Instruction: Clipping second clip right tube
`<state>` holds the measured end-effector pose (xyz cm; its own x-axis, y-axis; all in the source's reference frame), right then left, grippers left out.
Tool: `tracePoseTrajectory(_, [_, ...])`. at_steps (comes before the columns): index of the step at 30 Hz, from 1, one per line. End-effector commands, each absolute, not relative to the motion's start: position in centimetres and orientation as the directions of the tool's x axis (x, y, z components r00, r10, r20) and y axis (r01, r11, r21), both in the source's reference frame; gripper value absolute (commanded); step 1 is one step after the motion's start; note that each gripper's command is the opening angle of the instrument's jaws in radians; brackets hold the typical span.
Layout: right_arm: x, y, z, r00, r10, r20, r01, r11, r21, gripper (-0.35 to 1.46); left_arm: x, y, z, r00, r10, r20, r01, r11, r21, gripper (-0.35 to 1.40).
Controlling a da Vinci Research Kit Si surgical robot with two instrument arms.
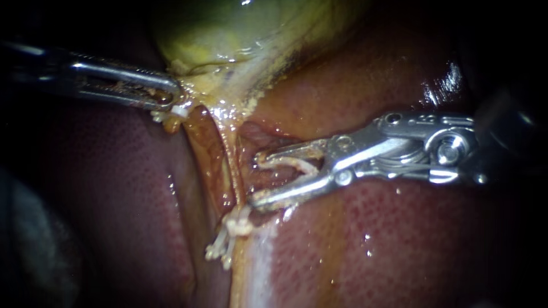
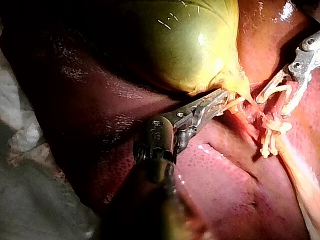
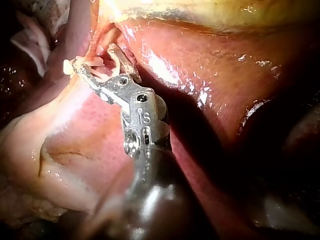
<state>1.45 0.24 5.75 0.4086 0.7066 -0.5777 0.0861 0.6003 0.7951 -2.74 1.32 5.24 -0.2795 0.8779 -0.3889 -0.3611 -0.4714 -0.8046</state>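
Right instrument's end effector [image 1: 257,178]: centre of frame, jaws spread wide, grasping a pale open clip [image 1: 285,163] seated between them. Its tips stand just right of the right tube [image 1: 232,171], not around it. Right tube: thin yellow strand running from the gallbladder [image 1: 228,34] down to a clip cluster [image 1: 233,231] at lower centre. Left instrument's end effector [image 1: 171,97]: upper left, clenched on the gallbladder's neck. Liver [image 1: 399,245]: red, glossy, beneath all.

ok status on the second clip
Left instrument jaws shut on gallbladder neck. Right instrument jaws hold an open clip, beside the tube, not around it. Placed clips below; path clear.
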Motion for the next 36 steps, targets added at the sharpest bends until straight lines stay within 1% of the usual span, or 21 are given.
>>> tracePoseTrajectory(1, [1.48,0.23,5.77,0.41,0.713,-0.569,0.08,0.594,0.801,0.49,-2.75,1.32,5.25,-0.279,0.878,-0.389,-0.361,-0.471,-0.805,-0.35])
tracePoseTrajectory(5, [1.61,0.16,5.84,0.416,0.718,-0.558,0.075,0.584,0.808,0.49,-2.75,1.32,5.25,-0.279,0.878,-0.389,-0.361,-0.471,-0.805,-0.35])
tracePoseTrajectory(8, [1.72,0.09,5.9,0.416,0.726,-0.548,0.088,0.568,0.819,0.49,-2.76,1.33,5.25,-0.279,0.878,-0.389,-0.362,-0.471,-0.804,-0.35])
tracePoseTrajectory(14, [1.98,-0.05,5.91,0.391,0.759,-0.521,0.124,0.517,0.847,0.49,-2.76,1.33,5.25,-0.279,0.878,-0.389,-0.362,-0.471,-0.804,-0.35])
tracePoseTrajectory(21, [2.23,-0.17,5.86,0.342,0.803,-0.488,0.15,0.466,0.872,0.49,-2.78,1.33,5.25,-0.278,0.878,-0.389,-0.363,-0.471,-0.804,-0.35])
tracePoseTrajectory(23, [2.26,-0.2,5.86,0.339,0.81,-0.479,0.152,0.455,0.877,0.49,-2.78,1.33,5.25,-0.278,0.878,-0.389,-0.363,-0.471,-0.804,-0.35])
tracePoseTrajectory(36, [2.25,-0.21,5.87,0.332,0.815,-0.475,0.158,0.448,0.88,0.49,-2.79,1.33,5.25,-0.278,0.878,-0.388,-0.363,-0.471,-0.804,-0.35])
